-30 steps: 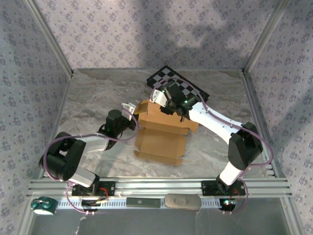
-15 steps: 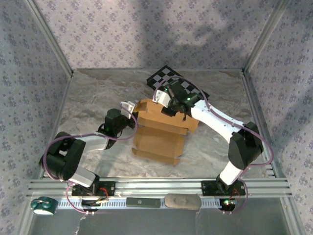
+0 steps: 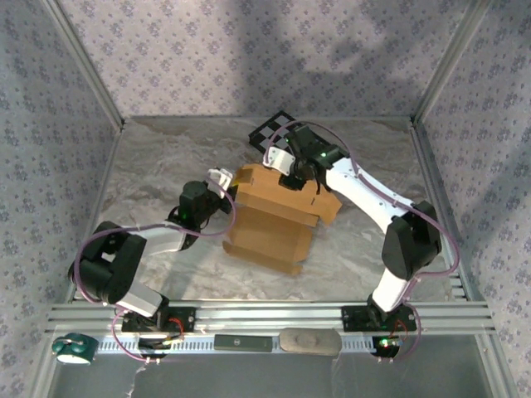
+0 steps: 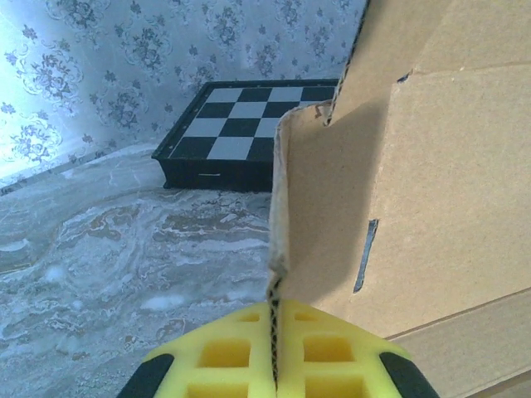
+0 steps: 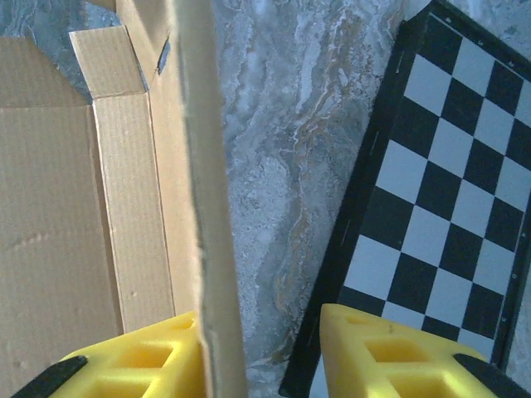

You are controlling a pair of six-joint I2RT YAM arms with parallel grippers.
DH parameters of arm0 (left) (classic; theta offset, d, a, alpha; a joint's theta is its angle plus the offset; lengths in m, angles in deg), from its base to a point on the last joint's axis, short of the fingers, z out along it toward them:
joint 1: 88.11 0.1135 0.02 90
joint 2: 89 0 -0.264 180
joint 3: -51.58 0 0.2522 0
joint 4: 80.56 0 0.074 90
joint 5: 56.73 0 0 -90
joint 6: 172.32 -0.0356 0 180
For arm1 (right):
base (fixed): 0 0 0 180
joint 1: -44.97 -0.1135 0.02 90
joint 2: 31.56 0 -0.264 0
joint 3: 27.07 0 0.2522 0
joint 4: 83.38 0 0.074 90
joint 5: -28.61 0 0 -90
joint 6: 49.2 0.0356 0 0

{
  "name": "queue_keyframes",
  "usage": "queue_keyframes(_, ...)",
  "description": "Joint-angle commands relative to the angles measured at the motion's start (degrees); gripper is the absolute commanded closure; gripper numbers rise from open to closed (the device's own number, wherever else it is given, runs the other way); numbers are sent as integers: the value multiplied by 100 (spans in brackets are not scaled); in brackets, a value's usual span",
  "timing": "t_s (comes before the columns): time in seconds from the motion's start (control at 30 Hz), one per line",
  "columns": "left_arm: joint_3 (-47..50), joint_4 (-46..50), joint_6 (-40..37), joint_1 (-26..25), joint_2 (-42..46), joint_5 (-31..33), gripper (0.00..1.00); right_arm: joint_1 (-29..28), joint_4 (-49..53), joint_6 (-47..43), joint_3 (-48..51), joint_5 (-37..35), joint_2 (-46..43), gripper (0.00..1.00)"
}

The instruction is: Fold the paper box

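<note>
Two claws are on the box (image 3: 270, 236) right now. It's plain tan corrugated cardboard, die-cut with creases and a narrow slit in one panel. It sits mid-table on the grey marble-look top (image 3: 158, 174). The flat panel lies toward 6 o'clock, and the walls and flaps are raised toward 12.

Your left claw (image 3: 221, 179) is at the box's 10 o'clock corner. In its wrist view the yellow blocky pads (image 4: 224, 356) are pinched tight on a thin upright cardboard edge, with the wavy fluting showing right between them. So it's clamped on the box.

Your right claw (image 3: 292, 172) is over the box's 12 o'clock edge. Its yellow pads (image 5: 149, 356) stand apart with an upright flap between them. The flap leans on the left pad, and there's a clear gap to the right one. So it's spread and straddling the flap, not squeezing it.

A checkerboard (image 3: 278, 128) lies flat just past the box at 12 o'clock. It has black and white squares and a black rim, and it's partly under the right arm.
</note>
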Motion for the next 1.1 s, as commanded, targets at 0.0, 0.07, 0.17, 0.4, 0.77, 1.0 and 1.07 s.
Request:
queue_keyframes(0.0, -122, -259, -112, -39, -94, -154, 100, -85, 121, 69, -118, -13, 173, 65)
queue_keyframes(0.07, -131, -267, -107, -37, -131, -135, 100, -76, 191, 109, -187, 44, 235, 66)
queue_keyframes(0.17, -136, -296, -65, -17, -175, -112, 100, -79, 266, 174, -231, 120, 283, 73)
queue_keyframes(0.4, -187, -186, 135, 22, -250, -54, 100, -307, 72, 382, -10, -428, 166, 85)
queue_keyframes(0.77, -381, 929, 1201, 353, 38, 156, 75, -739, -1019, 446, 844, -1810, 37, 95)
queue_keyframes(1.0, -676, 2702, 2472, 911, 1016, 142, 74, -723, -1032, 452, 849, -1748, 16, 95)
queue_keyframes(1.07, -611, 2826, 3074, 1265, 1332, 91, 65, -710, -1025, 432, 851, -1715, 50, 95)
